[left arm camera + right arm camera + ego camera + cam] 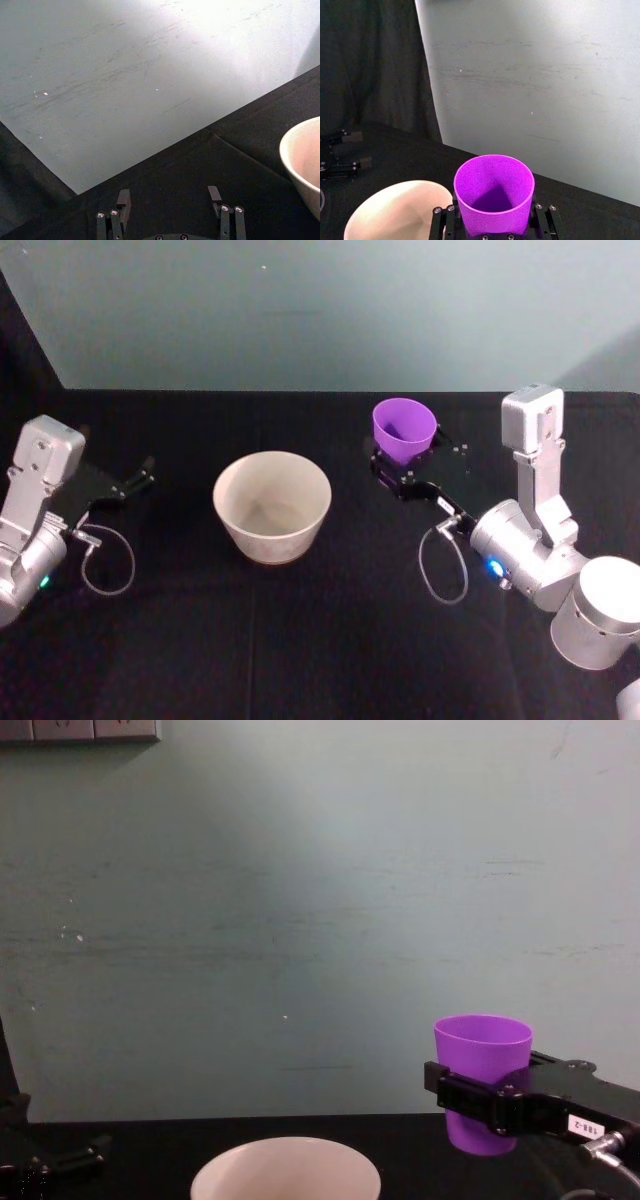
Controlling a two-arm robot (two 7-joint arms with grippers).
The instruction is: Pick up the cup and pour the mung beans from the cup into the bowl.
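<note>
The purple cup (404, 428) stands upright, gripped around its middle by my right gripper (405, 468), which is shut on it. It sits to the right of the bowl and farther back. From the chest the cup (482, 1065) rises above the black fingers (465, 1098). The right wrist view looks into the cup (493, 192); its shaded inside shows purple, and the mung beans are out of view. The off-white bowl (225, 510) sits at the table's middle, its inside bare. My left gripper (128, 483) is parked at the left, open (169, 200), with the bowl's rim (295, 150) off to one side.
A black cloth covers the table (320, 640). A pale wall (300, 920) rises just behind its far edge. Loose cables (445, 565) loop by each wrist. Open room lies between the bowl and the cup, and in front of the bowl.
</note>
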